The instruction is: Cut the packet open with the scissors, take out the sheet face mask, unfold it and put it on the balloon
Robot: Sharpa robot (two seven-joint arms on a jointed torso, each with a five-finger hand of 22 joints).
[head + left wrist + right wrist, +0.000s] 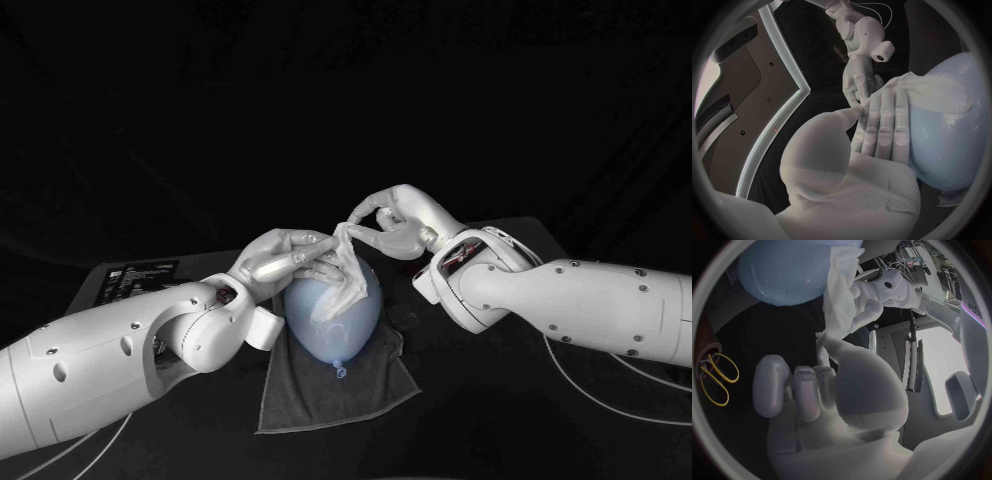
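Head view: left hand [286, 258], right hand [387, 222] pinch mask [340, 278] over balloon [320, 325]; dark cloth [339, 395] beneath.

Balloon [335, 322]: pale blue, inflated, lying on its side on a dark cloth [310, 400] near the middle of the worktop [462, 430], knot end toward the near edge.
Sheet face mask [343, 268]: white, limp and creased, partly unfolded. It drapes down over the balloon's far end. Its top corner is lifted clear and pinched in the right robot hand [382, 220]. The fingers of the left robot hand [286, 256] lie on it against the balloon.
Scissors [717, 377]: yellow loop handles, standing in a reddish-brown cup well apart from the balloon. The blades are hidden.
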